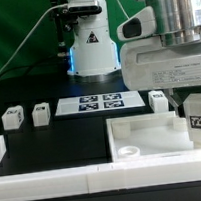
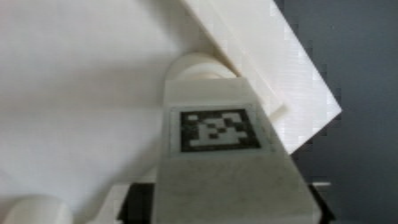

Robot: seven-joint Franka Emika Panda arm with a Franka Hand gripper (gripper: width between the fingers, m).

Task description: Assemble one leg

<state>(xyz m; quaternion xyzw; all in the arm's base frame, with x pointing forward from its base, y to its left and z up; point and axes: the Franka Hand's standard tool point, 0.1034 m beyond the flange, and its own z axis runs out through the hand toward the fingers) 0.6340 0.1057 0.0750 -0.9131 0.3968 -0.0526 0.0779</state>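
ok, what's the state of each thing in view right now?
gripper: shut on the held leg.
held leg: upright at the tabletop's corner, seating unclear.
tabletop: flat on the table.
loose legs: three, lying down, ungripped.
marker board: lying flat.

White arm [image 1: 168, 19], perhaps grey-jointed

place: robotics lab | evidence: marker board [image 1: 99, 104] on black table [image 1: 53, 144], arm base [image 1: 90, 44], green backdrop [image 1: 11, 37]

White tagged leg [image 1: 198, 119] upright in claw [image 1: 199, 125]
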